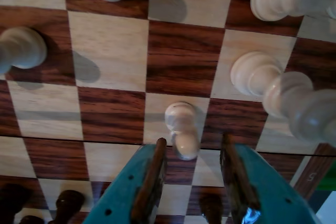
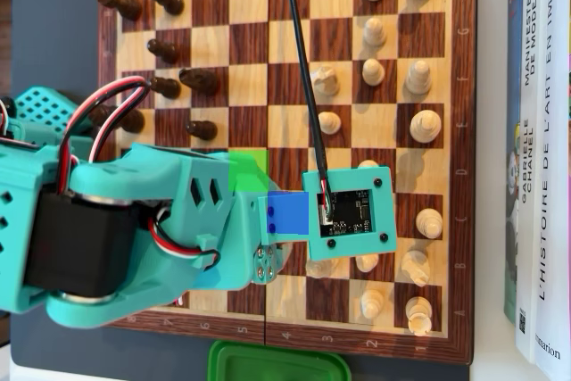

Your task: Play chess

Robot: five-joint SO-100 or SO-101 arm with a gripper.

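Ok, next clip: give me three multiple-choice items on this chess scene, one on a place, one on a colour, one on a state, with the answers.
1. In the wrist view, where is the white pawn relative to the gripper?
A. Just ahead of the fingertips, in line with the gap
B. Clamped between the fingers
C. Behind the arm

2. What colour is the square patch lit up on the chessboard beside the arm in the overhead view?
A. Red
B. Green
C. Yellow

3. How does the gripper stand?
A. Shut on a dark piece
B. Shut on nothing
C. Open, holding nothing

Answers: 1 A, the pawn stands at the mouth of the gap, not gripped. 2 B, a bright green patch shows there. 3 C, the jaws stand apart with bare board between them.
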